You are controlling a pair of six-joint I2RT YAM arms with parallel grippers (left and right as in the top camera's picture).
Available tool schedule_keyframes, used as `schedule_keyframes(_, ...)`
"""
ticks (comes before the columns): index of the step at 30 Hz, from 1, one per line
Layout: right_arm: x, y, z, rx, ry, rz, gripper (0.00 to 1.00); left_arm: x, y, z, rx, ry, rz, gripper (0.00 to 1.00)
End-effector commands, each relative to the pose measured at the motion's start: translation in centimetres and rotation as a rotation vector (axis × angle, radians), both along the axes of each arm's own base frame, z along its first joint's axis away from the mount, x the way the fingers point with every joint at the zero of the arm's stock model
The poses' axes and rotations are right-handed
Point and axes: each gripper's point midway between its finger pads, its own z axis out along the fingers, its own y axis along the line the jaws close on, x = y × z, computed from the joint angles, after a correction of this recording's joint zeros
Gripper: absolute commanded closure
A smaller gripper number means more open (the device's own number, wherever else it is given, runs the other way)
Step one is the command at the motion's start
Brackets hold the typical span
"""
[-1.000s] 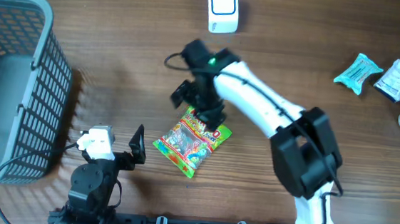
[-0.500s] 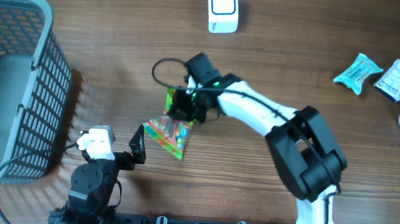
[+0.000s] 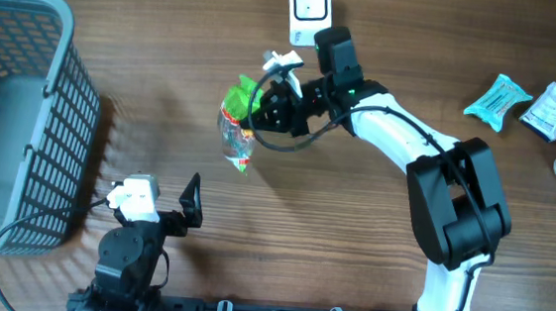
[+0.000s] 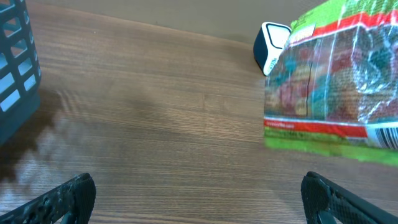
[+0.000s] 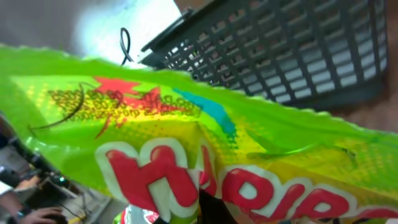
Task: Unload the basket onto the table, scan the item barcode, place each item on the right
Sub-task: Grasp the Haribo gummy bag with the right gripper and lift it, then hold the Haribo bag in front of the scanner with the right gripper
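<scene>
From overhead, the right gripper is closed on the top edge of the candy bag, which hangs clear of the desk just in front and to the left of the white scanner at the far edge. The left gripper sits low near the base with its jaws spread wide and nothing between them. The grey basket stands well apart on the left, and a few other packets lie at the far right. In the left wrist view the bag fills the upper right, its printed face toward this camera, and a white patch with dark bars, probably the barcode, shows at its right edge; the scanner peeks out beside the bag. The right wrist view is nearly all green and yellow wrapper seen close up, pinched at the bottom by a dark fingertip, with the basket beyond. The pick looks done and presenting the bag is the step in hand. Next, the arm likely needs to carry and turn the bag so that the barcode patch faces the scanner window squarely, with the wrapper kept flat.
</scene>
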Motion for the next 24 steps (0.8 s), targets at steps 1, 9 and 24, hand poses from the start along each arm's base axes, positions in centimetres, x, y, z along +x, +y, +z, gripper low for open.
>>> schedule_keyframes(1, -0.5, -0.2, 4.2, -0.026, 0.112, 0.068, 0.95, 0.0, 0.0, -0.1, 0.012, -0.004, -0.005, 0.00)
schedule_keyframes(9, -0.2, -0.1, 5.4, -0.140, 0.312, 0.069, 0.96, 0.0, 0.0, 0.0, 0.012, -0.004, -0.005, 0.00)
schedule_keyframes(24, 12.5, -4.7, -5.8, -0.600, 0.341, -0.932, 0.95, 0.0, 0.0, -0.1, 0.012, -0.004, -0.005, 0.00)
